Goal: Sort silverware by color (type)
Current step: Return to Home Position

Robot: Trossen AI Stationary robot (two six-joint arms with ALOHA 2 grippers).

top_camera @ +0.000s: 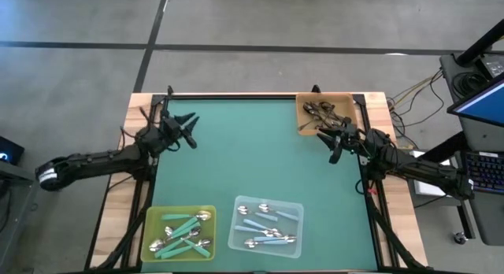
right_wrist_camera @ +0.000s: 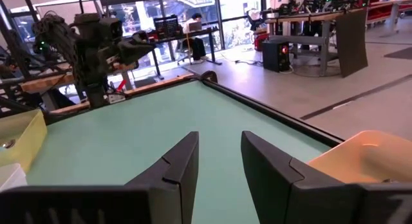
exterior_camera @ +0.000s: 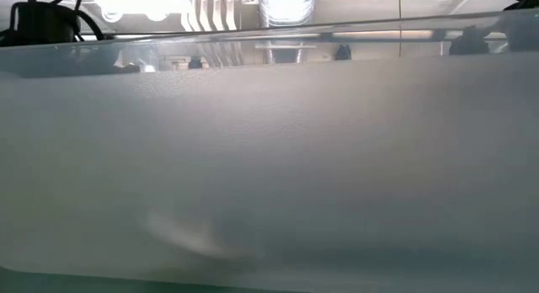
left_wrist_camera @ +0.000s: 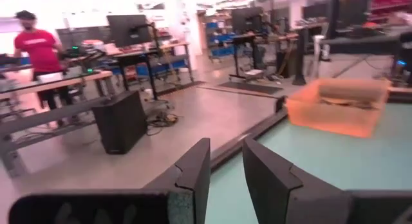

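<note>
Green matting point(top_camera: 252, 148) covers the table. Seen from above, teal spoons point(top_camera: 185, 227) lie in the yellow tray point(top_camera: 157, 215) at 7 o'clock, blue spoons point(top_camera: 264, 228) in the clear tray point(top_camera: 295, 205) at 6, and black spoons point(top_camera: 321, 111) in the orange tray point(top_camera: 346, 102) at 1. The right gripper point(right_wrist_camera: 219, 134) hovers just beside the orange tray at 2 o'clock, fingers parted and empty. The left gripper point(left_wrist_camera: 226, 141), likewise released, hangs at 10 o'clock.

You look straight down on the orange tray point(top_camera: 302, 126) in the high view. The left wrist view faces it from well apart; the right wrist view sits just beside it.
</note>
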